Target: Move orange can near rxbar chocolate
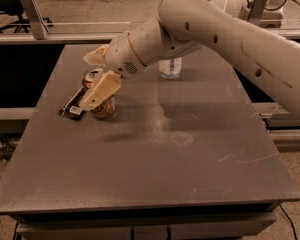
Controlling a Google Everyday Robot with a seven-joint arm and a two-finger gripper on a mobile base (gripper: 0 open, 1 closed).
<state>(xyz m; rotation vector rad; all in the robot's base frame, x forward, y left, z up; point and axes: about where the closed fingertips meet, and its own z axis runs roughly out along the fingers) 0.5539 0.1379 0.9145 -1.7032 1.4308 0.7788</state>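
The orange can [104, 109] stands upright on the grey table [155, 149] at the left side. Its silver top shows at the upper left of it. The rxbar chocolate [72, 105], a flat black wrapper with a white patch, lies right beside the can on its left, touching or almost touching it. My gripper [88, 83] reaches in from the right and straddles the can. The near finger [100, 90] lies across the can's front. The far finger [96, 58] stands behind the can with a gap to it. The jaws look open.
A clear plastic water bottle [170, 68] stands at the back middle of the table, partly hidden by my arm [215, 34]. Metal railings and a dark drop run along the table's left and far sides.
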